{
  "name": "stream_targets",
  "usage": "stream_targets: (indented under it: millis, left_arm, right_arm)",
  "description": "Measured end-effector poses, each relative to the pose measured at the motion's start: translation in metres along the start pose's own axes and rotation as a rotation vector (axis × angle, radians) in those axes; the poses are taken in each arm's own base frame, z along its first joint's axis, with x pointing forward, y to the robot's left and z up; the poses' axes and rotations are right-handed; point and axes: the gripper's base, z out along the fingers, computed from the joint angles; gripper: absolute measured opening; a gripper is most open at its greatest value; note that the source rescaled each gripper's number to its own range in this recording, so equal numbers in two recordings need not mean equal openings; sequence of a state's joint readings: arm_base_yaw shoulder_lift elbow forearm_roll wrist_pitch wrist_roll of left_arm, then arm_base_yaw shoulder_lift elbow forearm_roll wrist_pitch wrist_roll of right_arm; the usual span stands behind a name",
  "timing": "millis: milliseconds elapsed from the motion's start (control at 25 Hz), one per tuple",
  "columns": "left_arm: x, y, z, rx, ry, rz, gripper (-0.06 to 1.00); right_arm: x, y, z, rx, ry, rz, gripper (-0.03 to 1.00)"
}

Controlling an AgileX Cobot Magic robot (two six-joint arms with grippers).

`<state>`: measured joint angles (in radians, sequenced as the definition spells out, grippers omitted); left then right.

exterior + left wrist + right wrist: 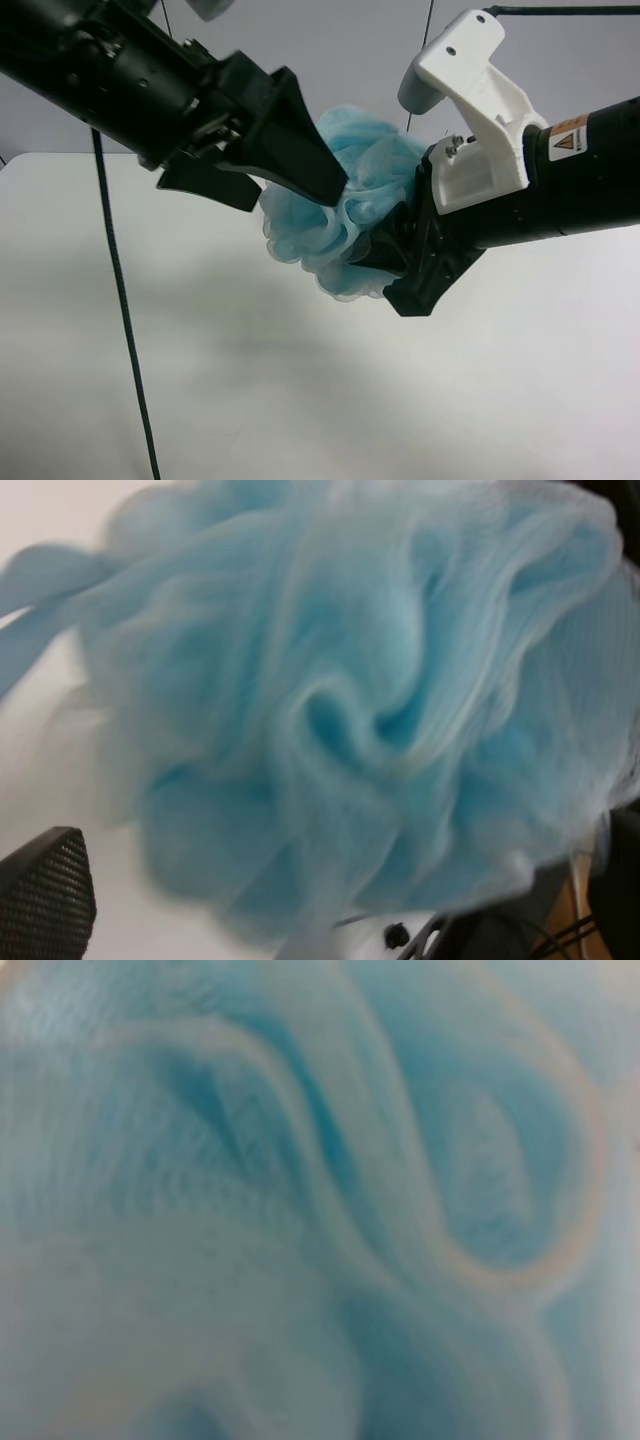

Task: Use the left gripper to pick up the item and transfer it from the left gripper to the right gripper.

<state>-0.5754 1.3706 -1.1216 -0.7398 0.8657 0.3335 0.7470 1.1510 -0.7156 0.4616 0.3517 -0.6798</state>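
White tabletop (300,400) lies beneath a fluffy light-blue mesh pouf (330,225) aloft at frame centre, all-black left gripper (300,198) with jaws apart, one wedge finger (290,140) in its ruffles, white-bracketed right gripper (395,260) apparently clamped on it; netting snagging that finger could drag it loose.

The ball (370,150) hangs above the bench (320,400), clear of it, between the two tools. The left tool (297,193) reaches in from the exterior high view's left, one fingertip against the ball's upper side. The right tool (388,250) is sunk into the ball's lower right side. A cable (122,300) hangs at the far left.
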Motion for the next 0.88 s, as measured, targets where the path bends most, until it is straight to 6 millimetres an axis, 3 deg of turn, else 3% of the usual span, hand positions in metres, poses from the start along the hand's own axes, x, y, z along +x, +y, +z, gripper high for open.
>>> stream_targets:
  millis: [320, 560, 760, 880]
  left_arm:
    - [0.013, 0.016, -0.079, -0.172, -0.075, 0.045, 1.0]
    - [0.04, 0.006, -0.138, -0.383, -0.162, 0.143, 1.0]
    - [0.068, -0.01, -0.17, -0.501, -0.261, 0.143, 1.0]
    - [0.097, -0.01, -0.177, -0.58, -0.29, 0.105, 1.0]
  right_arm:
    - [0.0, 0.0, 0.0, 0.003, -0.005, 0.002, 0.05]
    - [0.0, 0.0, 0.0, 0.003, -0.005, 0.002, 0.05]
    - [0.0, 0.0, 0.0, 0.003, -0.005, 0.002, 0.04]
    - [0.0, 0.0, 0.0, 0.003, -0.005, 0.003, 0.04]
